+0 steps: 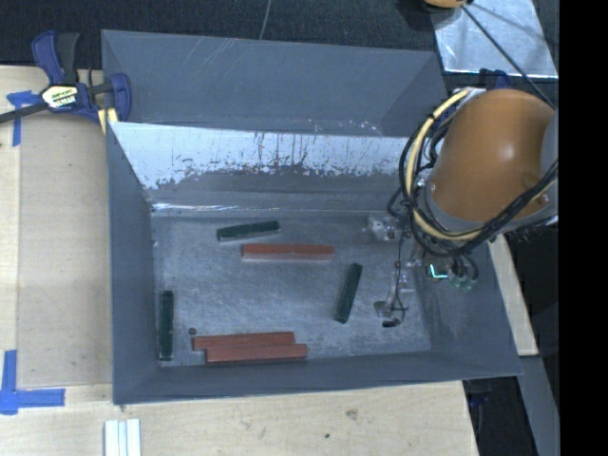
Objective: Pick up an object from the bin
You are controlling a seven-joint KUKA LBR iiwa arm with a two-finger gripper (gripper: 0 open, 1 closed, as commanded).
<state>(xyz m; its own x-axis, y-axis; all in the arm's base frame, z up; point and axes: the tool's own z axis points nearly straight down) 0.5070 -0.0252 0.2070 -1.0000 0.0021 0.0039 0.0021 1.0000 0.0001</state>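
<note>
My gripper [391, 312] hangs low over the right part of the bin floor, with nothing visible in it. Just to its left, apart from it, lies a short dark green bar [348, 293], tilted nearly upright in the view. Further left, toward the back of the floor, a thin red-brown bar [287, 251] lies flat. A second dark green bar [249, 230] lies just behind it.
A wider red-brown block [252, 348] lies along the bin's front wall. A third dark green bar [166, 324] rests against the left wall. The arm's orange cover and cables hang over the bin's right side.
</note>
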